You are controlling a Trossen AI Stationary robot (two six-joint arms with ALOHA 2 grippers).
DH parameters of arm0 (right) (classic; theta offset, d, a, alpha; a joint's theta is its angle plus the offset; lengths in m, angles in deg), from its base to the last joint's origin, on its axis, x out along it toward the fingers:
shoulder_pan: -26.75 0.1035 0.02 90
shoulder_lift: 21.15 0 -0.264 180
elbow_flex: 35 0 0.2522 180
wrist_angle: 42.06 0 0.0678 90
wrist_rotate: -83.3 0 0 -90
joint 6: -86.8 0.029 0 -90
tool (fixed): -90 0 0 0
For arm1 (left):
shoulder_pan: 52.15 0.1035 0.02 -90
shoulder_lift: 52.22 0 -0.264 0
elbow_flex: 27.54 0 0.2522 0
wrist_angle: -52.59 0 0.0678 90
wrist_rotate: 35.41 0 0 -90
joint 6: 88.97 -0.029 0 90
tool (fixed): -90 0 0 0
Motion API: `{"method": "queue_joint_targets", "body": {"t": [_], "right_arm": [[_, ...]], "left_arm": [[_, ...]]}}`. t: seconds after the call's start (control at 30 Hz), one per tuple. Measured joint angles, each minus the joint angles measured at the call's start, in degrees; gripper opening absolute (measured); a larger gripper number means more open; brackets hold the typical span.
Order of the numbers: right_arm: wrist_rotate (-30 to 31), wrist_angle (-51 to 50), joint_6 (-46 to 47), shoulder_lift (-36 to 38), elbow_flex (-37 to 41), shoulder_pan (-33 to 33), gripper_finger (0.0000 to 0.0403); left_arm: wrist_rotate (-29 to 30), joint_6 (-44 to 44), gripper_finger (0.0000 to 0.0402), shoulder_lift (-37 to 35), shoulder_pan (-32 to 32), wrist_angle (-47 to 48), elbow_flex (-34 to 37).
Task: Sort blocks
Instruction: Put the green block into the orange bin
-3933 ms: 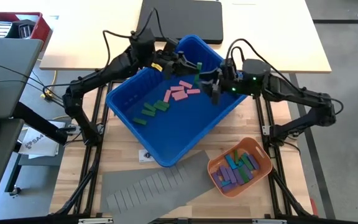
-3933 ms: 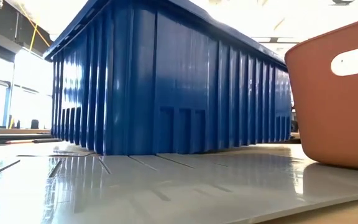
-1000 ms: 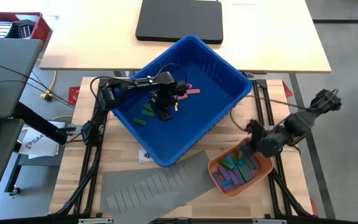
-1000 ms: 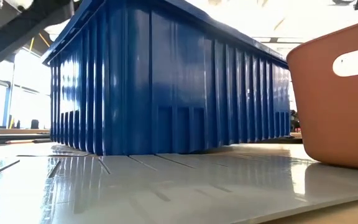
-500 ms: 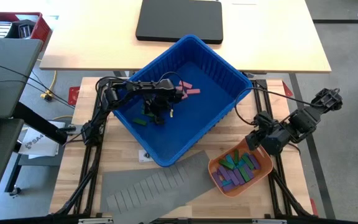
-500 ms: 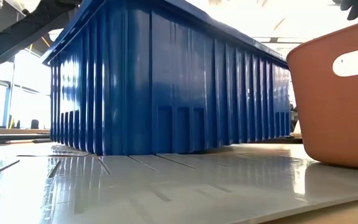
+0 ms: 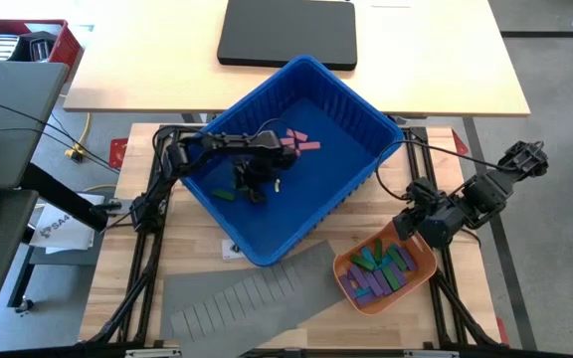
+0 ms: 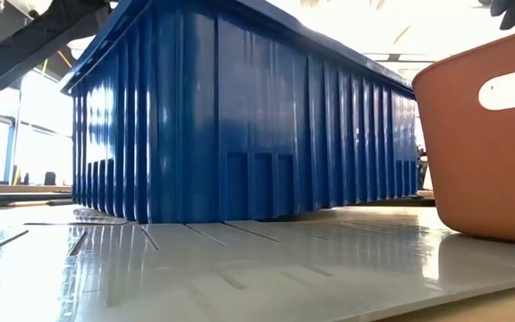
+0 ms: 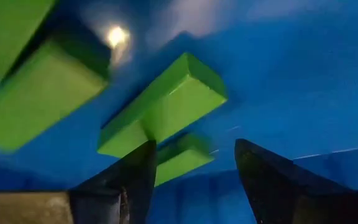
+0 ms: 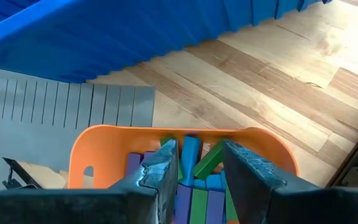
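Inside the blue bin [image 7: 311, 62] my left gripper [image 7: 252, 189] points down over the green blocks [image 7: 225, 193]. Pink blocks [image 7: 301, 142] lie farther back on the bin's floor. In the left wrist view the gripper [image 9: 194, 171] is open just above the floor. A small green block [image 9: 182, 158] lies flat between its fingertips, beside a larger one [image 9: 166, 106]. Whether a finger touches it cannot be seen. My right gripper [image 7: 408, 224] [image 10: 194, 168] hangs open and empty above the far rim of the orange tray [image 7: 346, 268], which holds several blocks [image 7: 381, 270].
A grey slotted divider sheet [image 7: 247, 293] lies on the table in front of the bin, beside the tray. In the low view the bin's wall [image 8: 240, 116] and the tray [image 8: 481, 134] stand on that sheet. A black flat case [image 7: 286, 32] lies on the far table.
My left gripper has sunk into the bin and shifted toward the table's left and near edges, onto the green blocks. My right gripper has moved well down and to the right, from over the bin to above the tray, and partly closed, then kept still.
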Motion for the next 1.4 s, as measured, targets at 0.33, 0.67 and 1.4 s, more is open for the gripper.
{"method": "queue_joint_targets", "body": {"t": [0.33,0.67,1.4], "right_arm": [[0.09,-0.42,0.01,-0.02,0.00,0.00,0.0118],[0.09,-0.41,0.02,-0.02,0.00,0.00,0.0118],[-0.02,0.32,0.44,0.07,-0.15,0.00,0.0118]], "left_arm": [[-5.12,-5.65,0.0207,-0.02,-3.88,-1.33,-11.38],[-0.46,-10.09,0.0206,0.68,-4.72,-2.89,-10.36],[6.23,-10.56,0.0104,0.56,-7.73,-11.64,-2.36]]}}
